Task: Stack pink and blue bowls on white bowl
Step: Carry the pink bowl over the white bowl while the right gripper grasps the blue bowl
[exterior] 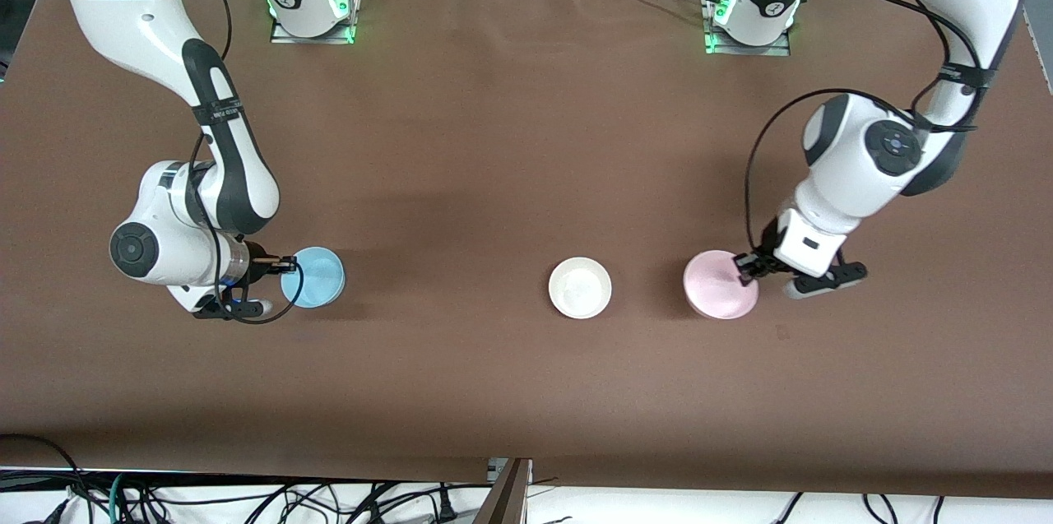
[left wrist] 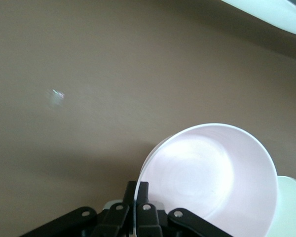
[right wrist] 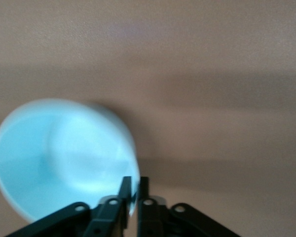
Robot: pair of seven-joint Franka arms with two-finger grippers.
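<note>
Left gripper [exterior: 749, 267] pinches the pink bowl [exterior: 717, 285] rim; right gripper [exterior: 286, 265] pinches the blue bowl [exterior: 315, 277] rim; white bowl [exterior: 580, 287] sits between the 2.

A brown table cover [exterior: 510, 137] spreads under the left gripper [exterior: 747, 267] and the right gripper [exterior: 284, 265]; it is plain and matte, with a faint crease [exterior: 502, 22] well apart from both grippers, up near the top edge; a small dark mark [exterior: 779, 332] sits on the cover near the left gripper, toward the table's front edge; a pale speck [left wrist: 55, 96] shows on the cover in the left wrist view; black cables [exterior: 247, 499] tangle along a white strip [exterior: 740, 503] below the table's front edge, well apart from either gripper.
</note>
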